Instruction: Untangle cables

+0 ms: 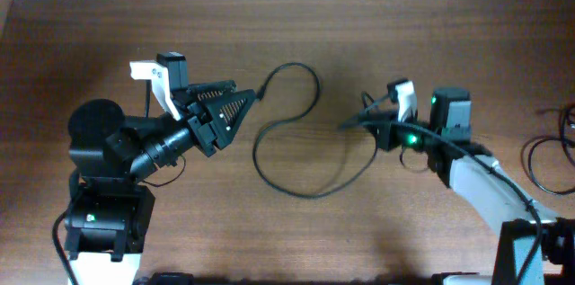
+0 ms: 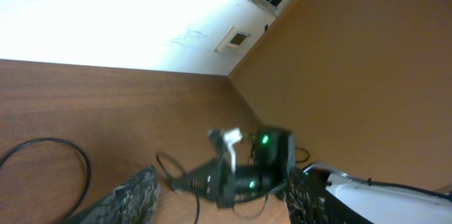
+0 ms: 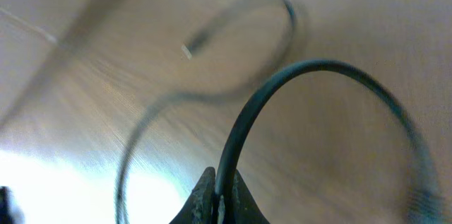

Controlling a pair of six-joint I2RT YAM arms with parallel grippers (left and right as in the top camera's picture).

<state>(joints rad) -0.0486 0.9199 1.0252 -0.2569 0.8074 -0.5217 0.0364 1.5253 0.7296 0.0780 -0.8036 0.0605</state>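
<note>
With its two fingers pinched together, my right gripper (image 3: 219,190) holds one end of the thin black flexible cable (image 1: 256,150). From there the cable snakes in loose loops across the brown wooden table (image 1: 296,24) toward 9 o'clock. Its free end lies far below my left gripper (image 2: 220,187), whose jaws stand wide and empty.

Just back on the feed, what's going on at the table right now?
The right claw is shut on a thin black cable, which lies in a loose S-curve across the table. The left claw is open, holding nothing, its tips high above the cable's free end. More thin cable loops sit at the table's right edge.
</note>
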